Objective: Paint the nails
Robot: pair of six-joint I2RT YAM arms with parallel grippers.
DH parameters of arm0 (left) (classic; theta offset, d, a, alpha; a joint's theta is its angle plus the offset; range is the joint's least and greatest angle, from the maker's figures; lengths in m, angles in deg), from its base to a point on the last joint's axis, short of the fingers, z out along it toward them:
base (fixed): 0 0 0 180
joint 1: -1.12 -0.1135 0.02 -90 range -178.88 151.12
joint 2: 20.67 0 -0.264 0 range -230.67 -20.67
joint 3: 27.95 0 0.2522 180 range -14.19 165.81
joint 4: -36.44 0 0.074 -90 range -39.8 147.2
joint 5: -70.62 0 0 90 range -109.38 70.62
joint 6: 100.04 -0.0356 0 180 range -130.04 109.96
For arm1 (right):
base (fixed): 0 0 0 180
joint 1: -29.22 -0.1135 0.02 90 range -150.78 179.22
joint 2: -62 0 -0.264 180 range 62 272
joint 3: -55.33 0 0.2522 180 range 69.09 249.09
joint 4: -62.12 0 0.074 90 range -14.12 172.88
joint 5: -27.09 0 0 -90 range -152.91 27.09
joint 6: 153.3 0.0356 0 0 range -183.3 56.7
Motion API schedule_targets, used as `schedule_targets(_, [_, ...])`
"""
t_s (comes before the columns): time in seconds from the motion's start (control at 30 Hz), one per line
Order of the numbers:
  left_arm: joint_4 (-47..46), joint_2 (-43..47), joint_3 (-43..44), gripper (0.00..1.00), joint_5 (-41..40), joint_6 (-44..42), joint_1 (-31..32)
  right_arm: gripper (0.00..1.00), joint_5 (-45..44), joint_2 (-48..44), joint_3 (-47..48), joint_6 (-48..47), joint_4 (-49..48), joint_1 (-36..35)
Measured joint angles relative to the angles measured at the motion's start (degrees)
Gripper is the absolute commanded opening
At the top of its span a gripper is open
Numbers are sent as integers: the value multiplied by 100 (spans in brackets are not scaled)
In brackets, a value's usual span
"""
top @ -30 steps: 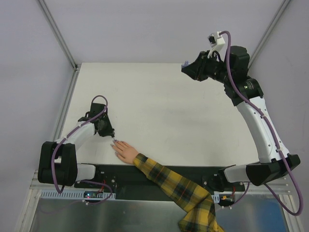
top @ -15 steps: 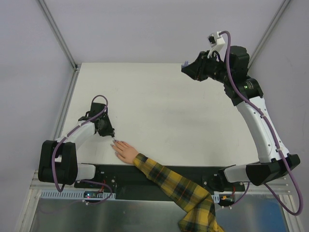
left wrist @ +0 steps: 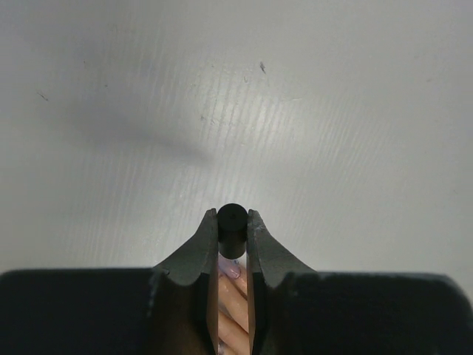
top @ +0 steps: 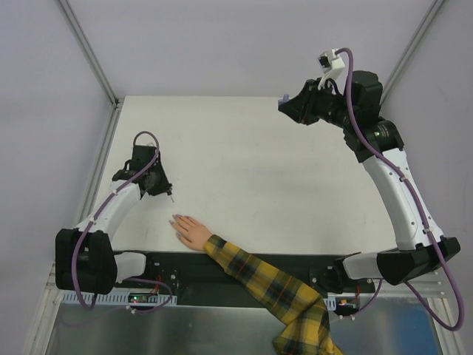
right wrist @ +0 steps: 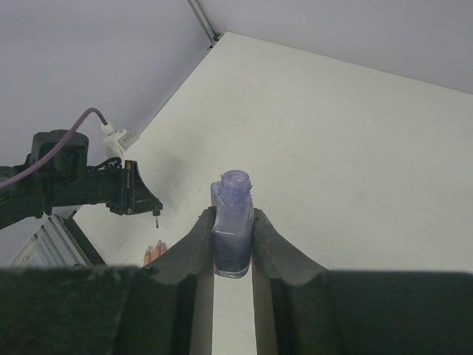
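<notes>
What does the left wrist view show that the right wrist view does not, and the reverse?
Only the left wrist view: the black cap, seen end-on. Only the right wrist view: the open purple bottle clamped in the right hand, and the brush tip hanging down. Both: the left hand, shut on that cap, the mannequin fingers and the white table.

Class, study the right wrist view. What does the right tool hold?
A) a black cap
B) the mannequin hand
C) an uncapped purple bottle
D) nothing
C: the right tool is shut on the purple bottle, whose neck stands open with no cap.
</notes>
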Motion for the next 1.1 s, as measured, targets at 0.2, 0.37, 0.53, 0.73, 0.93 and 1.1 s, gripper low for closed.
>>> schedule_targets(0.2, [258, 361, 511, 0, 184, -118, 0, 0, -37, -273, -212, -85, 79, 0])
schedule_targets(0.37, [328, 411, 1185, 0, 662, -186, 138, 0, -46, -664, -466, -258, 334, -26])
schedule_targets(0.53, [282, 310, 1945, 0, 776, -474, 1012, 0, -136, -1360, -1231, -542, 380, -240])
schedule_targets(0.73, [-516, 358, 1781, 0, 1270, -592, 1582, 0, -522, -2323, -3213, -894, 46, -1088])
schedule_targets(0.93, [-883, 1200, 1217, 0, 1926, -599, 1576, 0, -861, -2389, -4542, -1005, -610, -2046])
schedule_targets(1.1, [-1213, 1729, 1281, 0, 2472, -662, 1576, 0, -1084, -2382, -4784, -988, -1191, -2822])
